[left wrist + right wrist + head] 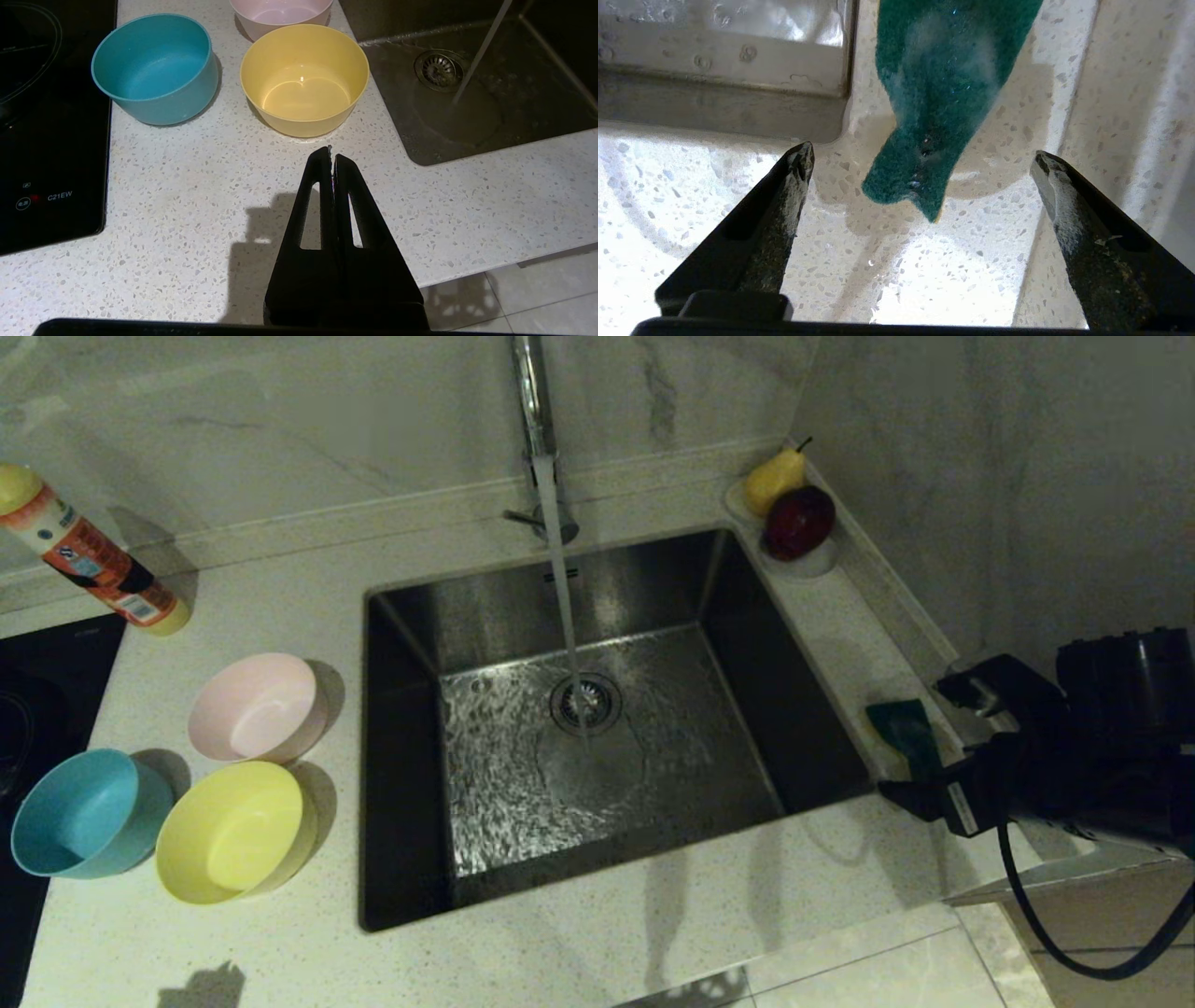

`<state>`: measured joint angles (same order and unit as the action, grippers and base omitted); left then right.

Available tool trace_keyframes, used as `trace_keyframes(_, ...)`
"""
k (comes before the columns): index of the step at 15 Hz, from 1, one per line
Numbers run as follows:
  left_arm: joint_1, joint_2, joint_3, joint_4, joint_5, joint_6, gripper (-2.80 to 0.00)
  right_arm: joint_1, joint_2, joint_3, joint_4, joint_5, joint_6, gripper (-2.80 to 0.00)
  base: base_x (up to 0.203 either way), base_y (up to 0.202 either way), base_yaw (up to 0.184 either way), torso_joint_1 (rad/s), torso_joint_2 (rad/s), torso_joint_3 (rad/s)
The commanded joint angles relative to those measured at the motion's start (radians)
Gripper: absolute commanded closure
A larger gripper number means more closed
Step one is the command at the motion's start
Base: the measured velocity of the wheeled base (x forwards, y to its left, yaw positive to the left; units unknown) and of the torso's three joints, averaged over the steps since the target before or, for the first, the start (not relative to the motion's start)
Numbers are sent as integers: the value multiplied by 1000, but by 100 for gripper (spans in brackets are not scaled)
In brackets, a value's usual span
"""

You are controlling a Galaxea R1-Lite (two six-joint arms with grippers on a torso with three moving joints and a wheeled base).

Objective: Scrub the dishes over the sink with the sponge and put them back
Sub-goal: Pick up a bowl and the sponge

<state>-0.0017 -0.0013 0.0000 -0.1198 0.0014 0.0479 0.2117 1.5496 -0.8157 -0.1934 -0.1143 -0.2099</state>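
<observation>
A: Right wrist view first: the sponge (941, 100) lies green face up on the counter (901, 270), just beside the corner of the sink (724, 88). Our right gripper (920, 168) hangs over its near end with the jaws spread wide, one finger on either side, nothing clamped yet.

B: So we judge the pickup as not yet made. And the dishes?

A: On the far side of the sink from the sponge. The pink bowl (256, 707) stands near the sink's edge, the yellow bowl (233, 831) just beside it, the teal bowl (86, 812) further out from the sink, next to the black cooktop (37, 691). All three stand upright on the counter, none over the basin.

B: Water?

A: The tap (534, 401) runs into the sink, straight onto the drain strainer (585, 703).

B: Our other arm?

A: The left gripper (331, 156) is parked above the counter, near the yellow bowl, fingers pressed together on nothing.

B: Then we are at the very start, as we read it: sponge to grasp, three bowls to scrub over the sink, three to set back.
</observation>
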Motion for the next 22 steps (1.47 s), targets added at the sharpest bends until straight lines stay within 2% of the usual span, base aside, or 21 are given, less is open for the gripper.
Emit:
trace_keyframes(1,0,0,40,-1,0,0,0,0,9,3,-1,2,-1,-280,0,0,0,0,0,0)
trace_keyframes(3,0,0,40,-1,0,0,0,0,14,3,-1,4,0,-280,0,0,0,0,0,0)
trace_keyframes(4,0,0,40,-1,0,0,0,1,18,3,-1,5,0,0,0,0,0,0,0,0)
trace_keyframes(17,0,0,40,-1,2,0,0,1,16,-11,-4,1,4,0,0,0,0,0,0,0)
trace_keyframes(22,0,0,40,-1,0,1,0,45,-129,-77,15,58,72,0,0,0,0,0,0,0)
